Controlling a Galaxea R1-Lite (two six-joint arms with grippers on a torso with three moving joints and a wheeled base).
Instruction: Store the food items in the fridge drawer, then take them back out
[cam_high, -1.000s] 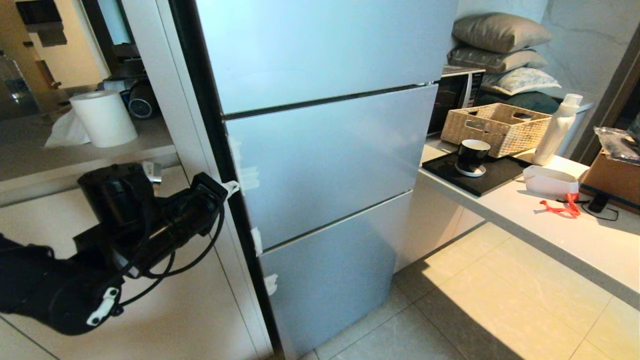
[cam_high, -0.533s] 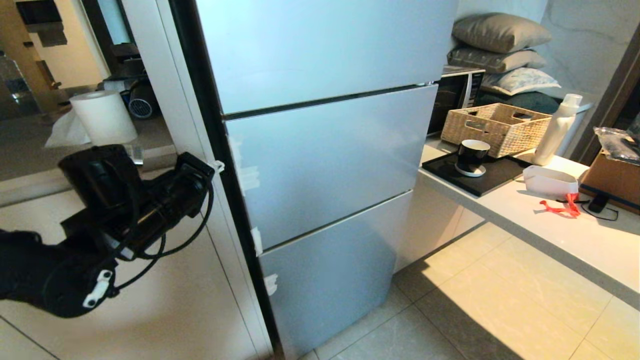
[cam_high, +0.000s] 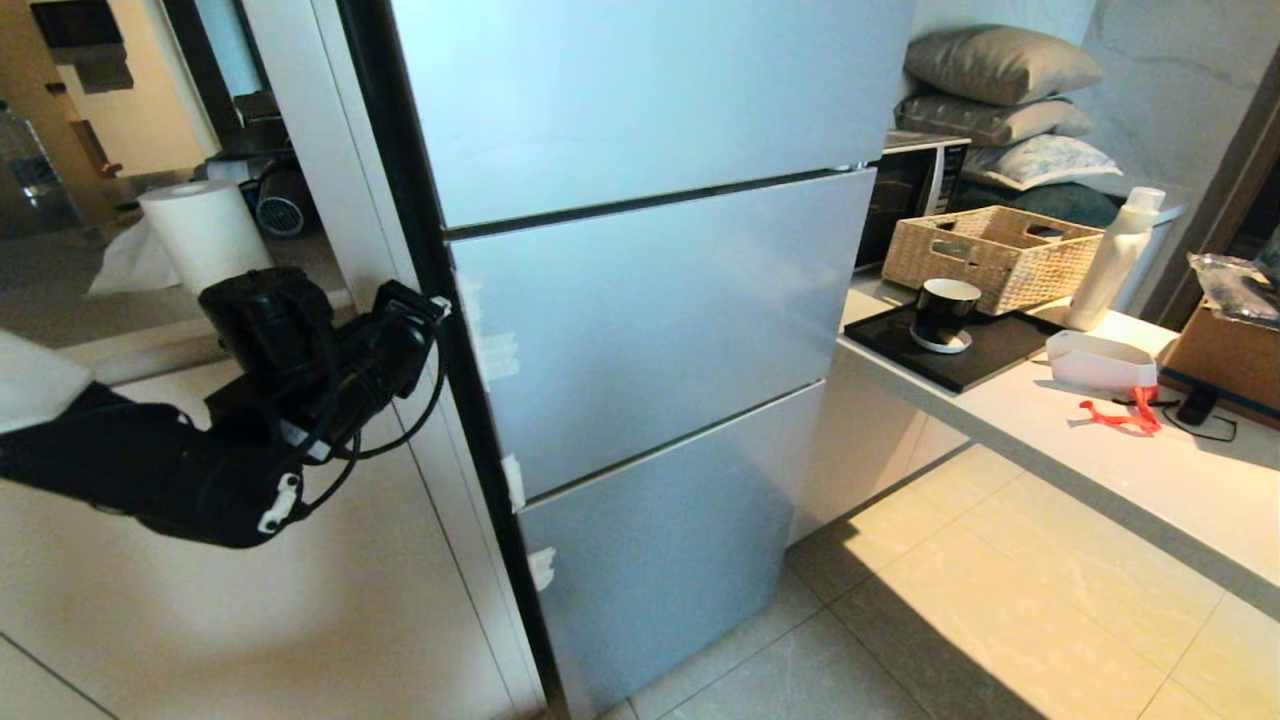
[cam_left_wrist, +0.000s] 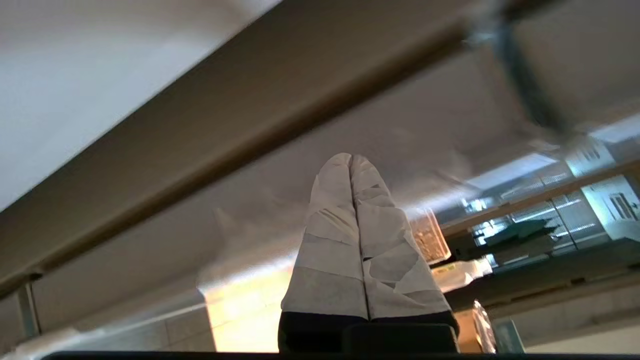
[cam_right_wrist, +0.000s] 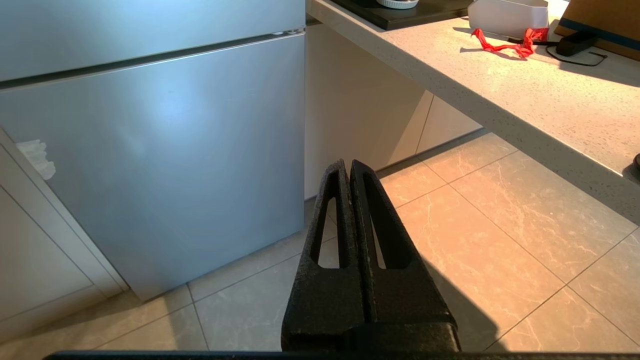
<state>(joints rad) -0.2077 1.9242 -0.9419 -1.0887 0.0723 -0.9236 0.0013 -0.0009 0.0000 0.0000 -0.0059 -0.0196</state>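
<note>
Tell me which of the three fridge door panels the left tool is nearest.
The middle panel: the left tool sits at its upper left edge, below the top panel, above the bottom panel.

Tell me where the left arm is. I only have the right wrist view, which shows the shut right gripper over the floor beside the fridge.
Observer: In the head view the left gripper is at the left edge of the fridge's middle door.
Operator: Is it open or shut?
Observer: Shut. The left wrist view shows its white-taped fingers pressed together, with nothing between them.
Operator: Is any fridge door open, or any food in sight?
Observer: All three fridge fronts look closed in the head view, and no food item shows in any view.
</note>
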